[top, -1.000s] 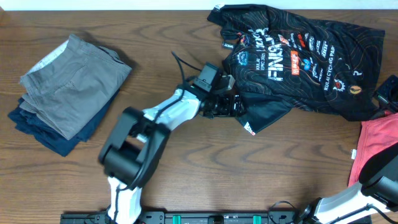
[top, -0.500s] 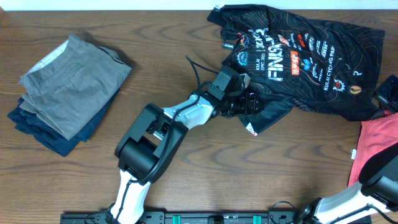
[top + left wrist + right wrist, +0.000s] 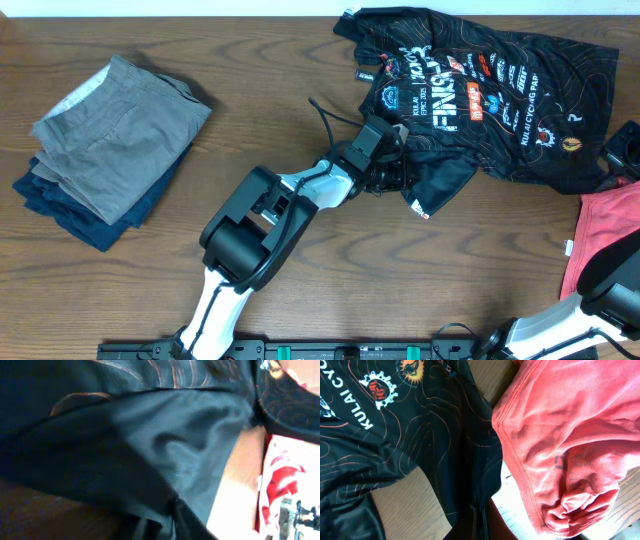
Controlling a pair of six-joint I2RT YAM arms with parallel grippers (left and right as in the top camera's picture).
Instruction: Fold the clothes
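The clothes, a black jersey (image 3: 490,95) with orange contour lines and white lettering, lies spread at the back right of the table. My left gripper (image 3: 403,178) is at its lower left flap, shut on a bunch of the dark fabric (image 3: 190,450), which folds up around the fingertips (image 3: 167,525). My right gripper (image 3: 617,158) is at the jersey's right corner. In the right wrist view its fingers (image 3: 481,516) are pressed together, and the jersey's edge (image 3: 445,445) tapers down into them.
A red shirt (image 3: 605,235) lies at the right edge, right beside the right gripper and touching the jersey's corner (image 3: 560,445). Folded grey and navy trousers (image 3: 110,145) are stacked at the far left. Bare wood lies between the trousers and the left arm.
My left gripper has moved right onto the jersey's lower left flap and shut on it. The flap has shifted slightly right. The right gripper has not moved.
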